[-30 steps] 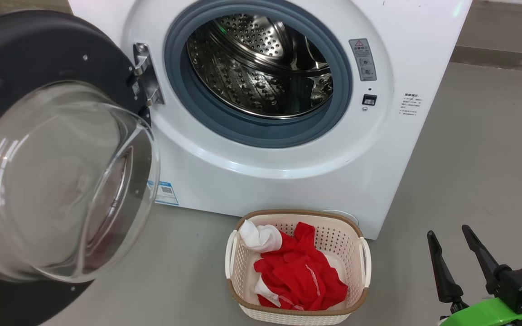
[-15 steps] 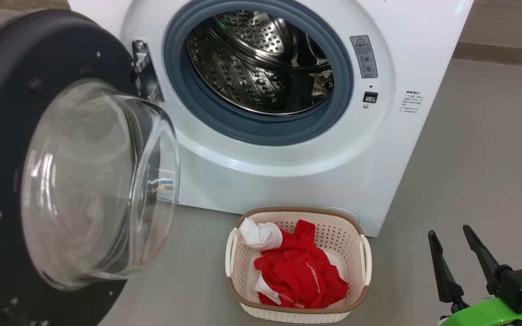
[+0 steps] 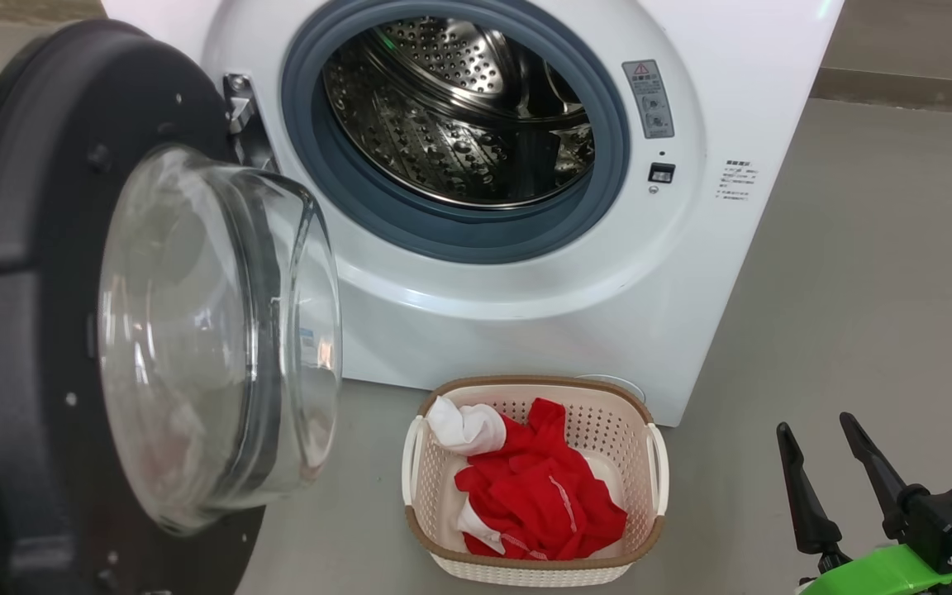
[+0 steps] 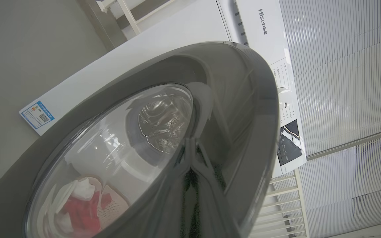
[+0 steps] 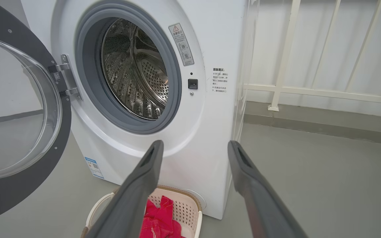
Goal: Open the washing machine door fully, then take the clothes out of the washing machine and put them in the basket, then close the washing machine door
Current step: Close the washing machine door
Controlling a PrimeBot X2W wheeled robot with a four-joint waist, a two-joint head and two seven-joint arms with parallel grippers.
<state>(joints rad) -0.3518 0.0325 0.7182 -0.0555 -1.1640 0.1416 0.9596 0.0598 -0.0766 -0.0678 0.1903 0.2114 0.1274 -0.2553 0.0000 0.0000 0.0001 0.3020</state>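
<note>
You're seeing "Hisense" on the washer (image 4: 263,21); left gripper (image 4: 192,148) is resting closed against the door (image 4: 236,99); right gripper (image 3: 815,423) is hanging open.

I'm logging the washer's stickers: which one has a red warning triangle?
The grey label right of the drum, above the black latch. The blue sticker sits low on the front; the third is plain black text.

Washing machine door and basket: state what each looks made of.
The washing machine door: dark rim, probably plastic, glossy outside where it mirrors the room in the left wrist view; its bulging window looks like clear glass, transparent with glints. The basket: cream moulded plastic, by its even punched holes; brown rim only woven-look.
</note>
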